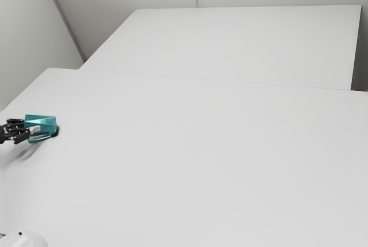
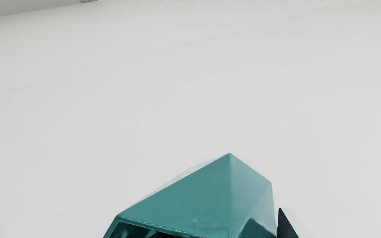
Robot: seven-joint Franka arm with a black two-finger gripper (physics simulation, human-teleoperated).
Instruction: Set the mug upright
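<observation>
At the exterior view's left edge, the black gripper (image 1: 16, 130) is up against the near end of the teal mug (image 1: 41, 123). The mug lies over on its side, with its handle (image 1: 40, 139) low on the side facing that camera. In the wrist view the faceted mug (image 2: 190, 205) has its dark opening toward the hand, partly cut off by the picture's edge. A dark tip of the gripper (image 2: 285, 226) stands close beside the mug's wall. Whether the mug is held, or rests fully on the table, I cannot tell.
The white table (image 1: 201, 160) stretches from the mug toward the exterior view's right. A second white surface (image 1: 241, 45) adjoins its far edge, with pale walls behind. A rounded white object (image 1: 26, 240) sits at the exterior view's lower left corner.
</observation>
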